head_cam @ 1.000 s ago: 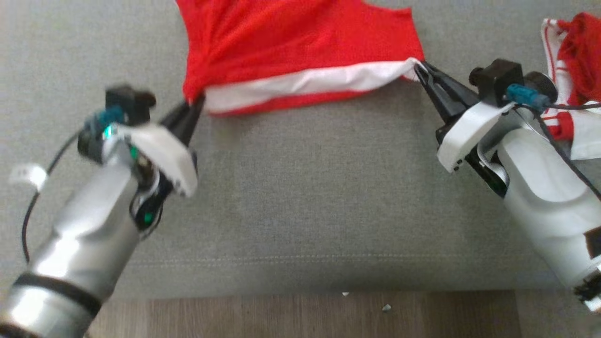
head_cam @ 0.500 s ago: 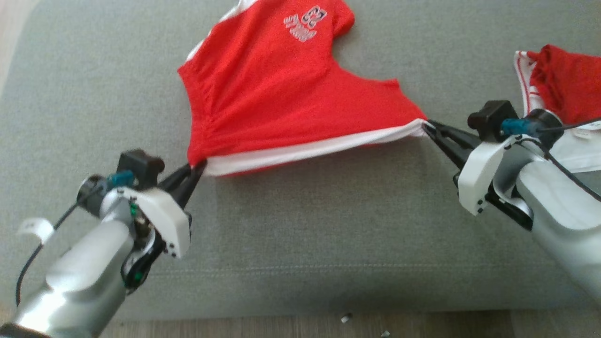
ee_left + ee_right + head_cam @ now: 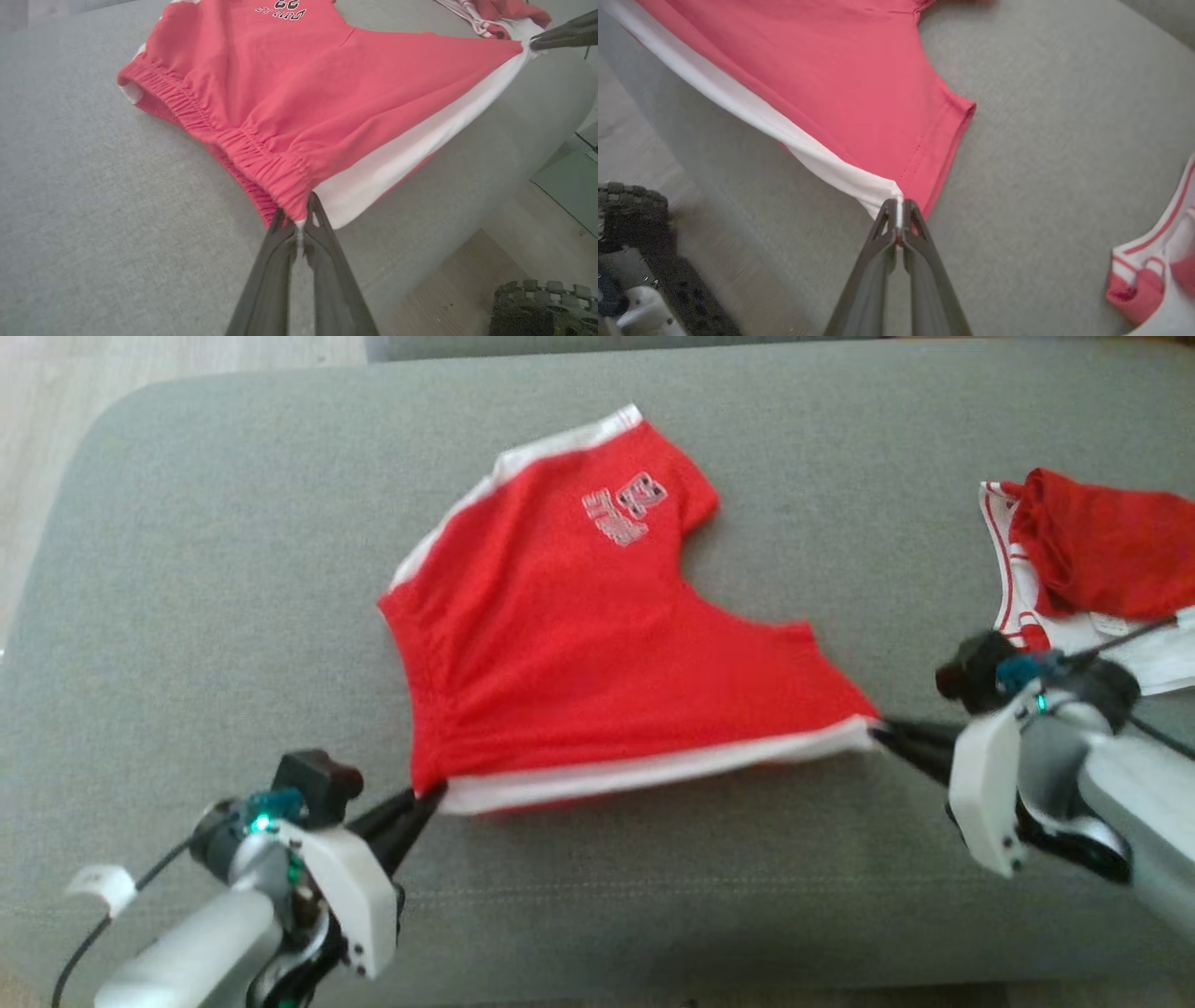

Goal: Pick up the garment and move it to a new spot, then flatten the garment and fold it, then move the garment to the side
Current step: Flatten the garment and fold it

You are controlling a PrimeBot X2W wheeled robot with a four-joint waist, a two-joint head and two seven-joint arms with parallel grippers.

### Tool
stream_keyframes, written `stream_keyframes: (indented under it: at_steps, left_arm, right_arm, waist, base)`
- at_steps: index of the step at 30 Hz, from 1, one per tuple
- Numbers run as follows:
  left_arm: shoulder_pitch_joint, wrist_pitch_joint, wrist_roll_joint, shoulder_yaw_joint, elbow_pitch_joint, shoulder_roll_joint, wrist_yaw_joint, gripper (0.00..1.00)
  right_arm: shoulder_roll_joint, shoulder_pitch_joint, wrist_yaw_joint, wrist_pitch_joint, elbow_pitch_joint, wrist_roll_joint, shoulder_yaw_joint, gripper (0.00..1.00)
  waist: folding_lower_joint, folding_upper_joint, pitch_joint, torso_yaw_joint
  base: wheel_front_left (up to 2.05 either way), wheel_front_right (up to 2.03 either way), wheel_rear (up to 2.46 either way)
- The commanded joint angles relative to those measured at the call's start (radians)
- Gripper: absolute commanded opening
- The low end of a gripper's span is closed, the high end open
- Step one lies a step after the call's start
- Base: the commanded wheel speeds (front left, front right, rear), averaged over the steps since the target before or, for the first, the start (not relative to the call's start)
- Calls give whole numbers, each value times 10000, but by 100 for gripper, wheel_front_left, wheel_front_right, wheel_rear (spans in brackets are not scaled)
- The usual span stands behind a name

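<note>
garment [image 3: 579, 644]: matt red knit cloth, white band, ruched elastic waistband. cushion [image 3: 233, 569]: grey coarse-woven fabric, matt. floor [image 3: 458, 280]: wood grain, smooth.

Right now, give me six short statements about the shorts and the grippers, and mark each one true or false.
1. The left gripper is shut on the shorts. True.
2. The right gripper hangs open. False: it is shut on the shorts' other corner.
3. The shorts lie on a wooden table. False: they lie on a grey cushion.
4. A white stripe runs along the edge between the two grippers. True.
5. A second red-and-white garment lies to the shorts' right. True.
6. The shorts' print is hidden underneath. False: the print faces up.
</note>
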State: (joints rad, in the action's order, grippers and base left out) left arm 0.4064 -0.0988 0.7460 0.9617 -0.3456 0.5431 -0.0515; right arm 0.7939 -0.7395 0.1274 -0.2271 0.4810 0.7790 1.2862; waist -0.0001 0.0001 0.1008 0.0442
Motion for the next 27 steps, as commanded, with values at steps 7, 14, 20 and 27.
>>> stream_keyframes:
  at_steps: [7,14,20,27]
  left_arm:
    - [-397,704,428,-99,1333,991,25,0]
    - [-514,784,434,-172,2195,1319,299,0]
    - [-277,710,667,-585,2803,1424,529,0]
    - [325,691,1049,-1229,3301,1415,744,0]
  right_arm:
    - [1665,836,33,-1760,-1831,716,-62,0]
    - [2118,598,33,-1892,-2602,787,-61,0]
    - [1788,-186,33,-1246,-2622,1115,-218,0]
    - [1240,-1611,33,-859,-2241,1468,-586,0]
  waist:
    - [1,-1,-175,121]
    - [1,-1,-232,323]
    - [1,-1,-163,498]
    - [1,-1,468,703]
  base:
    - [0,0,0]
    - [0,0,0]
    - [0,0,0]
    - [0,0,0]
